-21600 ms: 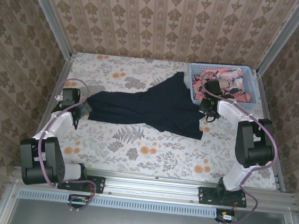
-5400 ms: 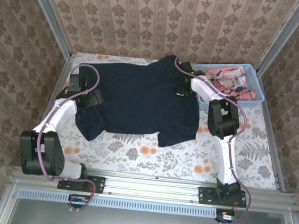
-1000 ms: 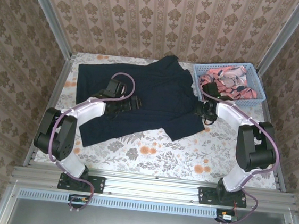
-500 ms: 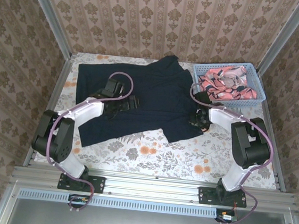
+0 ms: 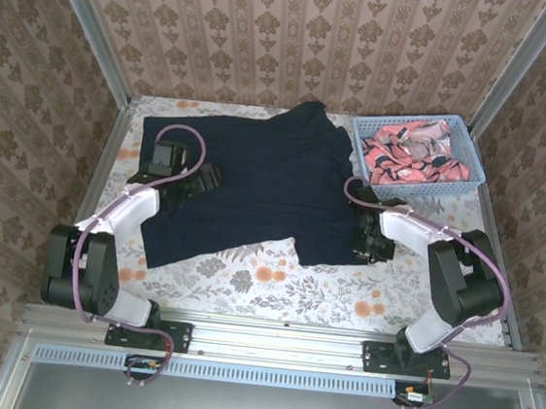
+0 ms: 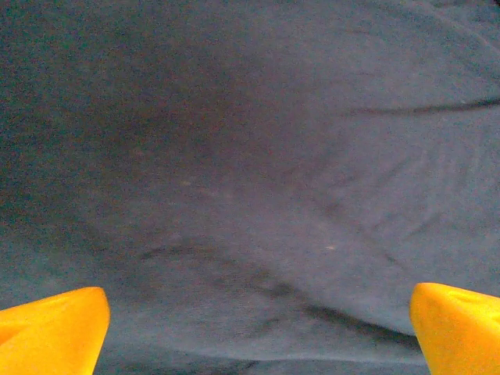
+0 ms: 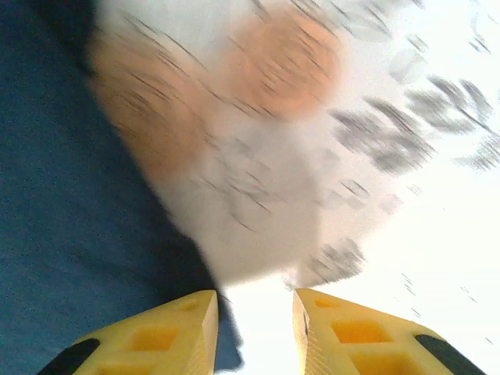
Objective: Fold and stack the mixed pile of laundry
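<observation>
The T-shirt (image 5: 266, 179) lies spread over the middle of the table (image 5: 275, 278), collar toward the basket, bottom hem toward the left edge. My left gripper (image 5: 201, 177) hangs over its left half with the jaws as wide as they go; my wrist camera sees my fingers (image 6: 55, 328) at the frame's two lower corners with only wrinkled dark cloth between them, and I grip nothing. My right gripper (image 7: 256, 301) sits at the shirt's near right corner, jaws narrow with a slim gap of bare tablecloth showing between them. That view is blurred, so the shirt's edge seems to reach just into the gap beside one finger, but I cannot say it is pinched. The pink garment (image 5: 415, 151) lies bunched in the basket (image 5: 422, 184) at the far right corner.
</observation>
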Robot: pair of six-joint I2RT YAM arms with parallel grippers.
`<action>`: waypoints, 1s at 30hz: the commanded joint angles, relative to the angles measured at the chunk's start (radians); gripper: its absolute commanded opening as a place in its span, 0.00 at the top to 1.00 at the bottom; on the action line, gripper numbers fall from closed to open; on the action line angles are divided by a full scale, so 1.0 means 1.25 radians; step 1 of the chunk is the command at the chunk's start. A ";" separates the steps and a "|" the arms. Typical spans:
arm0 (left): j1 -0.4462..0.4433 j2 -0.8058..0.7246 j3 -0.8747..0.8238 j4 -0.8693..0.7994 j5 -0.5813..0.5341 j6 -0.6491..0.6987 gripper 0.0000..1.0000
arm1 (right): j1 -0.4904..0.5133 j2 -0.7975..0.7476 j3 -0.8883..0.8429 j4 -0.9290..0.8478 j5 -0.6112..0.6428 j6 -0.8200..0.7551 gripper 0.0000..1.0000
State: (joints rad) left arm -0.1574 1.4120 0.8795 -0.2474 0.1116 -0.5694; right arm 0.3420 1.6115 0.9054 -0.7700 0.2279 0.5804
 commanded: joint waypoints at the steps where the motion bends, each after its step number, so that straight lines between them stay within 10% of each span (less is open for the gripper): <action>1: 0.036 -0.041 -0.011 -0.037 -0.010 0.051 0.00 | -0.001 -0.064 0.007 -0.094 0.052 0.005 0.67; 12: 0.114 0.028 0.041 -0.011 -0.272 0.120 0.00 | 0.010 0.064 0.301 0.080 -0.006 -0.089 0.66; 15: 0.177 0.079 0.065 0.028 -0.177 0.090 0.04 | 0.003 0.156 0.376 0.123 -0.039 -0.102 0.71; 19: 0.209 0.168 0.112 0.065 -0.044 0.037 0.35 | -0.013 0.270 0.471 0.130 -0.053 -0.110 0.79; 30: 0.291 0.321 0.176 0.124 0.068 0.019 0.45 | -0.022 0.367 0.515 0.115 -0.068 -0.116 0.82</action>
State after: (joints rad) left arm 0.1963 1.7767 1.0504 -0.1413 0.1009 -0.5304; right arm 0.3145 2.0487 1.5253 -0.6083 0.1493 0.4469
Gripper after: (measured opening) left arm 0.573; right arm 0.184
